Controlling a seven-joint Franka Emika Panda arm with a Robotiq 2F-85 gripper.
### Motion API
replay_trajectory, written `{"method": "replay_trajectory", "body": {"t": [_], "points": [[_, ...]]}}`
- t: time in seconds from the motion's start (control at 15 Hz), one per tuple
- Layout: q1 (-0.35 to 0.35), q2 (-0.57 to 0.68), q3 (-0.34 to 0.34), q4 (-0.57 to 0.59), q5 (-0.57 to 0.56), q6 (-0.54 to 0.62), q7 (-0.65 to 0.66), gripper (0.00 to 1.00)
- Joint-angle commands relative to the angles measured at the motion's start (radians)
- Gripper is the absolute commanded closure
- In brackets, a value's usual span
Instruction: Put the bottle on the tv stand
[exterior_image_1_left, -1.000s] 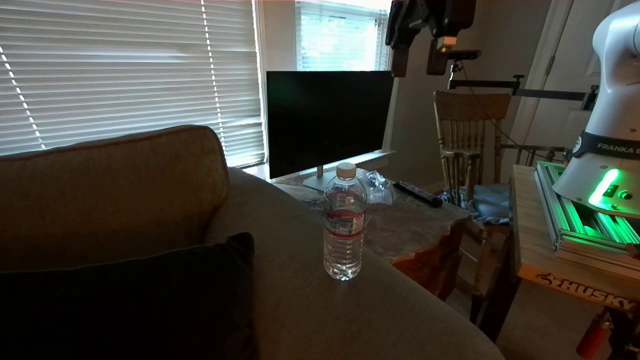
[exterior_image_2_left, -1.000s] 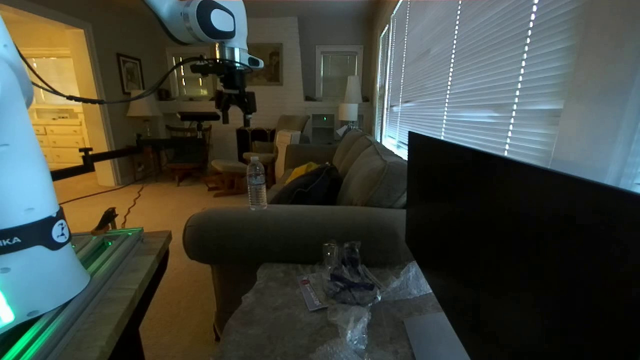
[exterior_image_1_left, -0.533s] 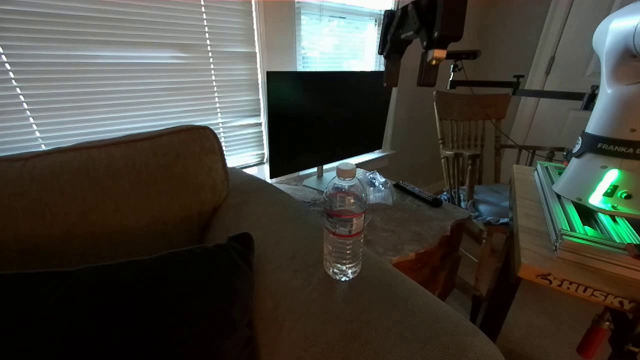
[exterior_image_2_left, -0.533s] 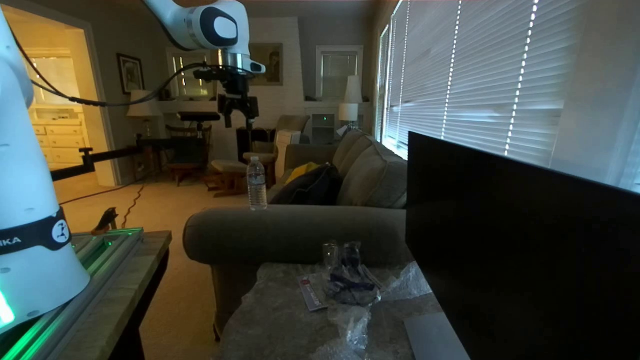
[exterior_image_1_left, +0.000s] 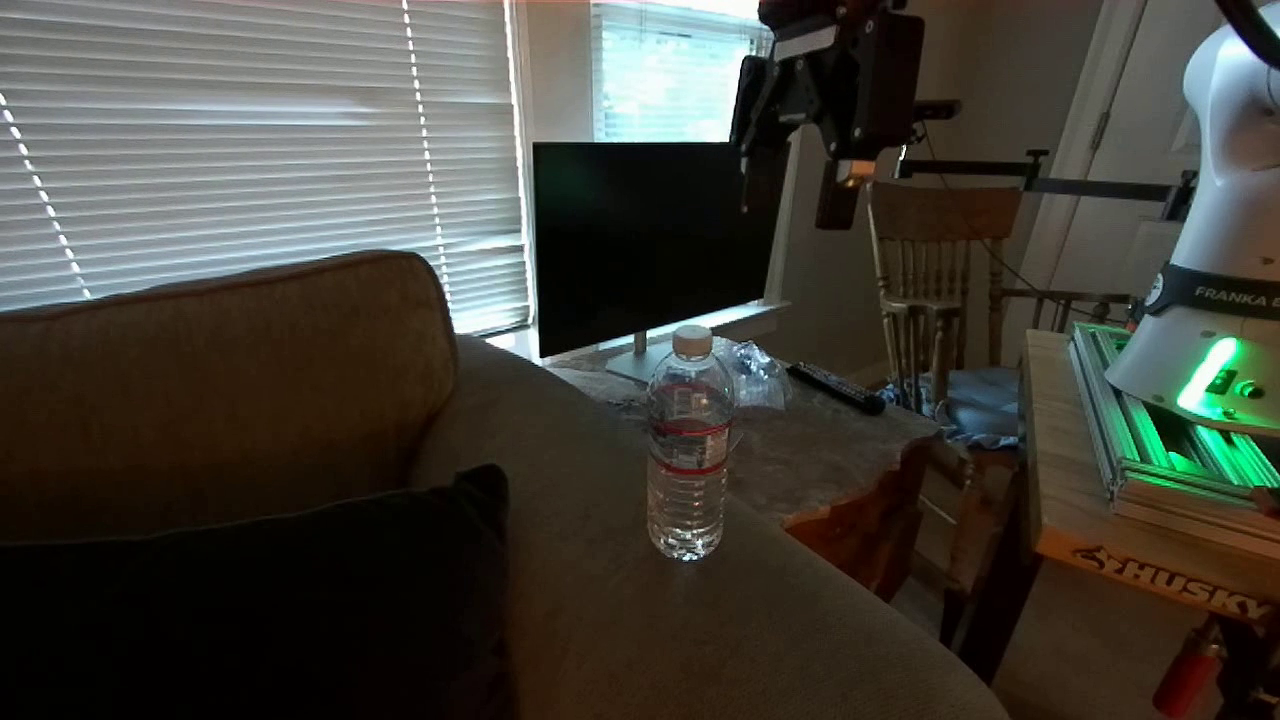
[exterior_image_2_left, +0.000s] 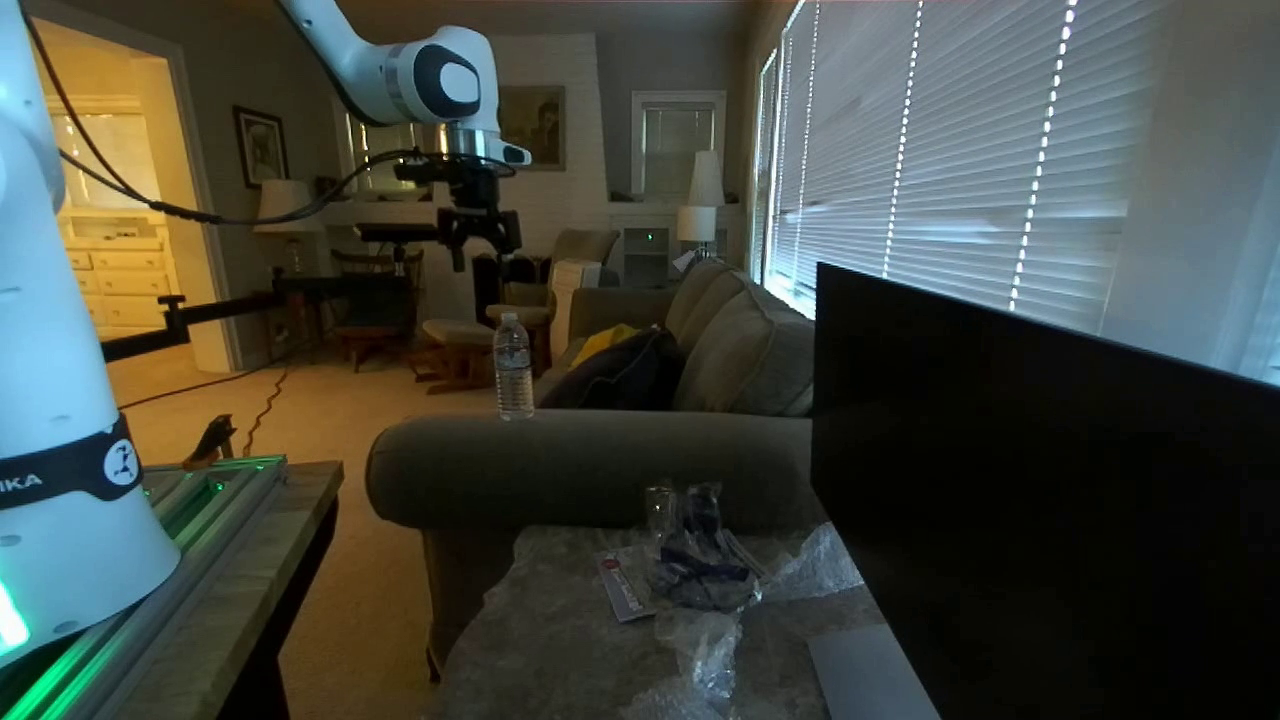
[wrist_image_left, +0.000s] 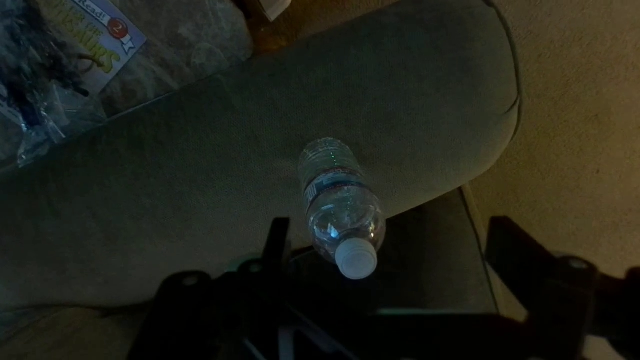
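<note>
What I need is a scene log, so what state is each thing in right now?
Bottle: upright on the sofa arm, capped, ungripped; fill level unclear.
Gripper: open, higher than the bottle, holding nothing.
TV: upright, screen dark.
TV stand: partly covered, bottle not on it.
Plastic wrapping: crumpled, on the TV stand.
Remote: lying on the TV stand.
Blinds: lowered.
Robot base light: lit green.
</note>
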Motion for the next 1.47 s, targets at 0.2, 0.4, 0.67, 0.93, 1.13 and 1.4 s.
{"method": "replay_trajectory", "body": {"t": [0.2, 0.4, 0.67, 0.93, 1.13, 1.4], "points": [[0.048, 0.129, 0.005, 0.125, -0.144, -0.018, 0.054, 0.00], [0.070, 0.187, -0.002, 0.178, -0.176, -0.027, 0.057, 0.00], [0.093, 0.255, -0.020, 0.241, -0.199, -0.027, 0.059, 0.00], [0.110, 0.309, -0.046, 0.295, -0.208, -0.034, 0.061, 0.00], [0.120, 0.330, -0.063, 0.319, -0.206, -0.058, 0.060, 0.00], [0.129, 0.339, -0.085, 0.321, -0.208, -0.061, 0.064, 0.00]]}}
